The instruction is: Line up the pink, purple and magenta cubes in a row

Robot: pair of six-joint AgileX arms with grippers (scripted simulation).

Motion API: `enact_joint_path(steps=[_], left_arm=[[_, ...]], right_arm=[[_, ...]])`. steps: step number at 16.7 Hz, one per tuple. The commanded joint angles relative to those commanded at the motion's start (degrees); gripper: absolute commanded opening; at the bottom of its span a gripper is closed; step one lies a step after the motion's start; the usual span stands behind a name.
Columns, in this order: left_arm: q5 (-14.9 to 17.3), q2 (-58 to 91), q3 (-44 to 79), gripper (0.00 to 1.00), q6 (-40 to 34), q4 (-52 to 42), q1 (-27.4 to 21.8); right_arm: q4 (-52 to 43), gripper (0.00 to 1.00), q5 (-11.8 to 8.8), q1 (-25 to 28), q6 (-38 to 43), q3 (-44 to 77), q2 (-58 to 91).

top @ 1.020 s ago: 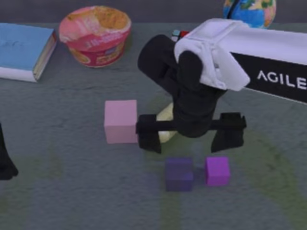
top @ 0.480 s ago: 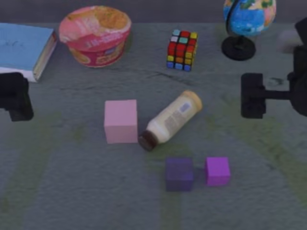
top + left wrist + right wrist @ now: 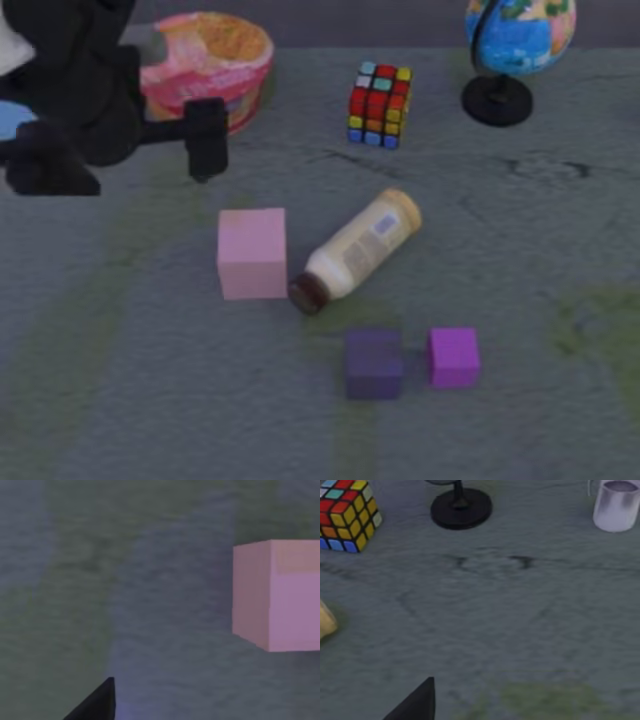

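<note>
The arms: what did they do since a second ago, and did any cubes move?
The right arm pulled away to the right and out of the top view. The left claw swung in, open, near the noodle cup. The pink cube, purple cube and magenta cube stayed put.

The left pincer (image 3: 125, 150) hangs over the table's far left with its fingers spread wide apart.

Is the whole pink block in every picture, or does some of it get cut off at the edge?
Top view: the pink cube shows whole, while the left gripper runs off the picture's upper left corner. Left wrist view: the pink cube is cut off by the picture's edge. Right wrist view: no pink cube at all, and the puzzle cube is cut at the corner.
</note>
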Motion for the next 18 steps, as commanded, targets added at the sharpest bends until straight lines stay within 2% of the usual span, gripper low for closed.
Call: enact_joint_path(steps=[5, 9, 11, 18], left_arm=[[0.0, 21.5, 19.4, 1.0, -5.0, -12.1, -5.0], [-0.2, 30.7, 28.9, 1.0, -7.3, -16.9, -7.2], [-0.3, 32.3, 30.6, 1.0, -7.7, -17.7, -7.6], [-0.3, 32.9, 28.6, 1.0, -7.5, -15.3, -7.4]], right_arm=[[13.1, 1.0, -4.4, -7.2, -6.6, -15.5, -17.5], [20.2, 1.0, -7.4, -10.4, -9.2, -21.5, -25.5], [21.3, 1.0, -8.0, -10.9, -9.5, -22.3, -27.1], [21.3, 1.0, -8.0, -10.9, -9.5, -22.3, -27.1]])
